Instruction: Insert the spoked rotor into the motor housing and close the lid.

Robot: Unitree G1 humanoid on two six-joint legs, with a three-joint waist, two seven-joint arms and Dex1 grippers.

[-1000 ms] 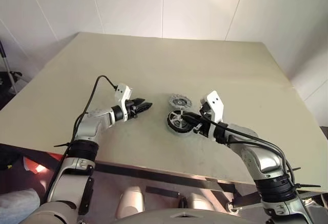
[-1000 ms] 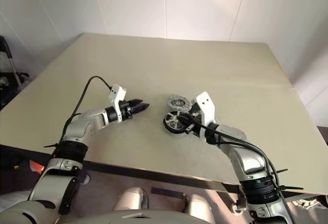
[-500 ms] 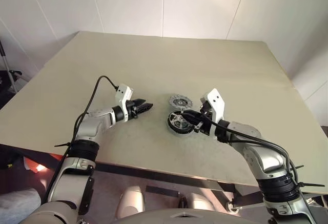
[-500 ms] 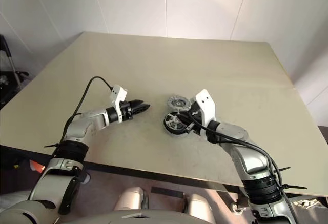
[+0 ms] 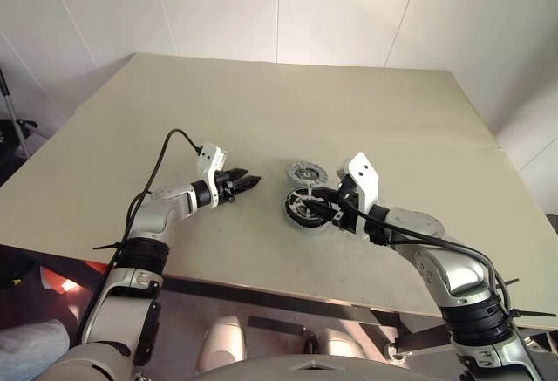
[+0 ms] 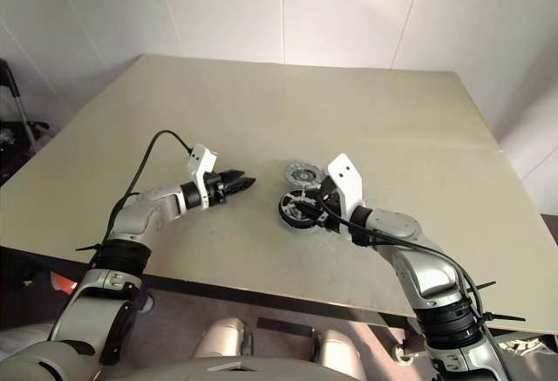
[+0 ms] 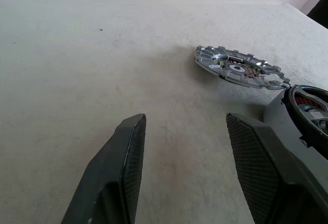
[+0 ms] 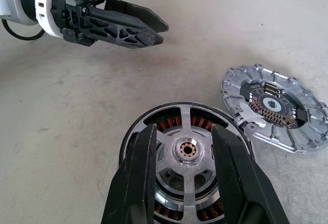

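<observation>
Rotor (image 8: 187, 155) sits inside the housing (image 5: 305, 207), its spokes over the copper windings, near the middle of the bench (image 5: 288, 111) and somewhat toward the near edge. The lid (image 5: 306, 173) sticks out from the housing's top rim, on its far-edge side, raised off the bench.

The right end effector (image 8: 185, 170) hangs directly over the rotor, its fingers spread to either side of the hub and pinching nothing. The lid is a short reach ahead of it, so this arm is plainly the nearer one. Being a round disc, the lid has no long axis to line up with; a grasp probably needs only its rim.

The left end effector (image 5: 237, 181) hovers low over bare bench on the left-edge side of the parts, fingers spread and empty, pointing toward the lid.

Compared with a second ago, the right fingers have parted and let go of the rotor, and the wrist has lifted very slightly. The left arm has not moved.
</observation>
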